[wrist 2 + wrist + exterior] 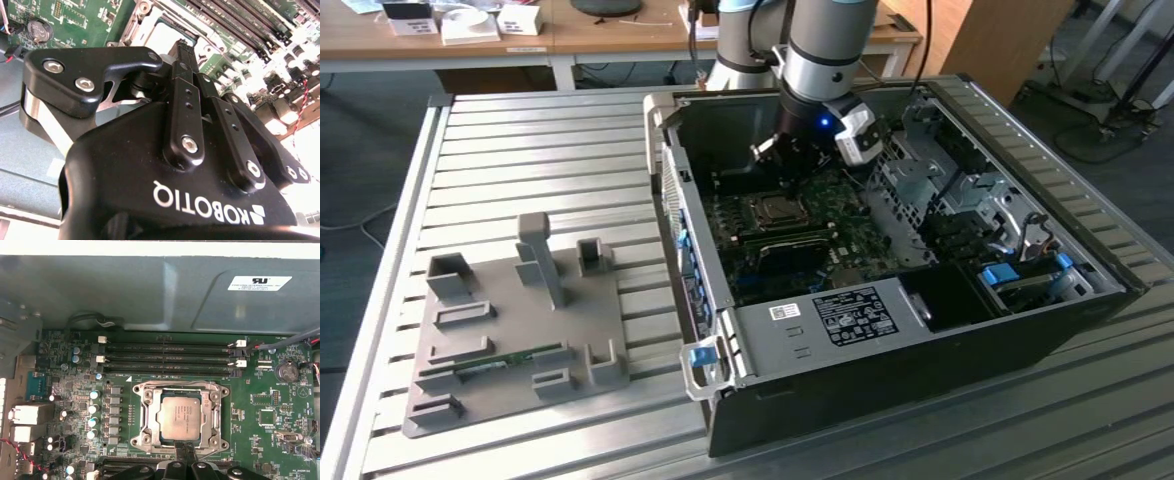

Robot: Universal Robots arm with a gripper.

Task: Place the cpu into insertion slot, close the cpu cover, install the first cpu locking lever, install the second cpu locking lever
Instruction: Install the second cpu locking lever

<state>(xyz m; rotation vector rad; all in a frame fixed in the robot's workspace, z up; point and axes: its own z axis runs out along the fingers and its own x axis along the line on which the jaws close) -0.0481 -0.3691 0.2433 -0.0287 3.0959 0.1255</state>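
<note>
The cpu (pixel 180 413) already sat in the insertion slot (pixel 145 440), cpu cover (pixel 216 412) down; my jaws (pixel 185 454) were clenched empty.

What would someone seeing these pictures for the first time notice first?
Probably the open black computer case lying on the slatted metal table, with the grey robot arm reaching down into it. In the first wrist view, the square silver-grey cpu sits inside the silvery metal cpu cover on the green motherboard, the black gripper beside it.
</note>
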